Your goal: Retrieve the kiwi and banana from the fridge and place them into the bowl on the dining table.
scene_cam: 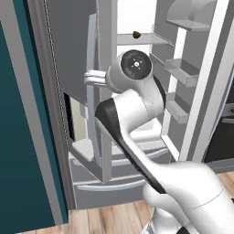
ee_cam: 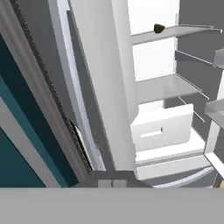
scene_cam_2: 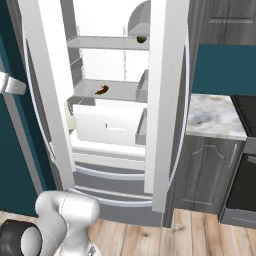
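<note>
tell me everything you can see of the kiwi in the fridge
The kiwi is a small rounded fruit, dark olive-brown, matte, looking whole. It sits on the upper white shelf of the open fridge, toward the shelf's right end in the right base view, resting on the shelf alone. Its surface detail is too small to tell.

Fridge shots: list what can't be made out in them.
- Gripper: its fingertips sit under the grey band at the bottom of the hand view, so any contact there is unreadable.
- Kiwi on the upper shelf: too small in all views to confirm surface detail.
- Brown thing on the middle shelf in the right base view: too small to identify.
- Fridge lower drawers: partly hidden by the arm in the left base view.
</note>
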### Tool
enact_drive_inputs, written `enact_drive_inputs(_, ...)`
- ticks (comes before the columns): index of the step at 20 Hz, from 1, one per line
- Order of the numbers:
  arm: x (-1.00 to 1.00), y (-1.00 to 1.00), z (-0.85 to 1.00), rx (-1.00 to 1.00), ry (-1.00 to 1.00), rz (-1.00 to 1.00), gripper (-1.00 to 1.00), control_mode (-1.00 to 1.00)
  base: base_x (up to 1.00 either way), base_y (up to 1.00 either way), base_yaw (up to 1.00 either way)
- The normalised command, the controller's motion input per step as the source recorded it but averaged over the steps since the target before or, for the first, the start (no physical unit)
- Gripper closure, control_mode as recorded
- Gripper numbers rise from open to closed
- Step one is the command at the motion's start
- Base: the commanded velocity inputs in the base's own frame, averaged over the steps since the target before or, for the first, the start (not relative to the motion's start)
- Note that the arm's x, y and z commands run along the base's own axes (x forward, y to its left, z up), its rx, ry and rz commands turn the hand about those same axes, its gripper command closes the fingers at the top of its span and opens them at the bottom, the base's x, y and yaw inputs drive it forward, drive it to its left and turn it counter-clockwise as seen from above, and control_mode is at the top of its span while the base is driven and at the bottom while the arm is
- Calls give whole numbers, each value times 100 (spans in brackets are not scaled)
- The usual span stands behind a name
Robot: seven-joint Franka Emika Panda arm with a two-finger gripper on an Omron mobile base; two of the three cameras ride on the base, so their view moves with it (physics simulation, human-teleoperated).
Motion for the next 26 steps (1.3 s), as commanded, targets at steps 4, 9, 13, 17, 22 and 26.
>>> enact_drive_inputs(4,-4,-68,-11,39,-15,-39,100,-100,0,0,0)
enact_drive_inputs(9,0,-54,27,45,5,-44,100,-100,0,0,0)
enact_drive_inputs(13,0,-11,40,43,23,-19,100,-100,0,0,0)
enact_drive_inputs(17,0,-3,10,38,28,3,100,-100,0,0,0)
enact_drive_inputs(22,0,-9,-3,34,10,19,100,-100,0,0,0)
enact_drive_inputs(26,0,-3,-9,26,-4,18,100,-100,0,0,0)
